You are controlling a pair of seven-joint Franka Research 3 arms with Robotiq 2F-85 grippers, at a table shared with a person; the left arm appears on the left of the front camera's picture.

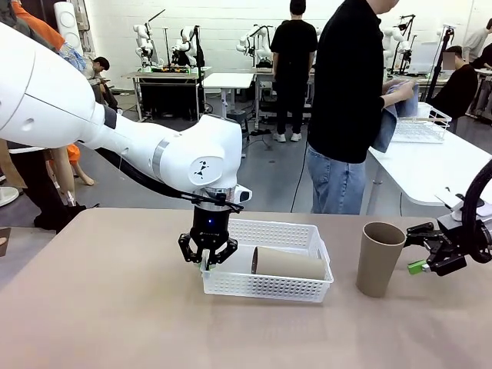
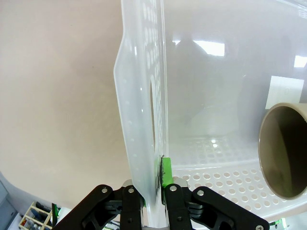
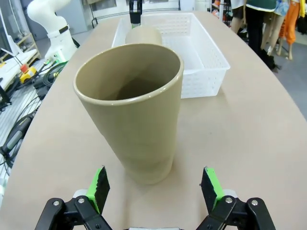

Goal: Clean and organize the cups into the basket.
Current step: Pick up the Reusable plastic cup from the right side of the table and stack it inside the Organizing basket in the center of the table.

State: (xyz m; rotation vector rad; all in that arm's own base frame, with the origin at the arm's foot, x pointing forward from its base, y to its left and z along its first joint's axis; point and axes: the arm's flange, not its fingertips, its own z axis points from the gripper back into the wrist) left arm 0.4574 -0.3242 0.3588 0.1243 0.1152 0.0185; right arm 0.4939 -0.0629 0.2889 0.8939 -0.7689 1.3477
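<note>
- The table [image 1: 115,323], a broad tan surface, carries the basket and one standing cup.
- A person [image 1: 350,92] in a black top and jeans stands at the far side, holding a blue-grey cloth [image 1: 388,123] in both hands.
- The white left arm [image 1: 115,131] comes in from the left and points straight down over the basket's left end.
- The basket [image 1: 269,288] [image 3: 206,62] sits mid-table, with its long side facing the robot.
- One taupe cup [image 1: 379,259] [image 3: 134,115] stands upright on the table, mouth up, to the right of the basket and apart from it.
- A second taupe cup [image 1: 290,264] [image 2: 283,153] [image 3: 144,34] lies on its side inside the basket, with its open mouth towards the left end.
- The left fingers [image 1: 207,263] [image 2: 160,176] are clenched on the basket's left end wall [image 2: 139,120]. One green pad presses the inner face and the other finger is on the outer face. The lying cup is well clear of them.
- The right fingers [image 1: 419,247] [image 3: 156,189] are spread wide and level with the upright cup's lower half. In the right wrist view the cup stands just ahead of the gap between them, touching neither pad.
</note>
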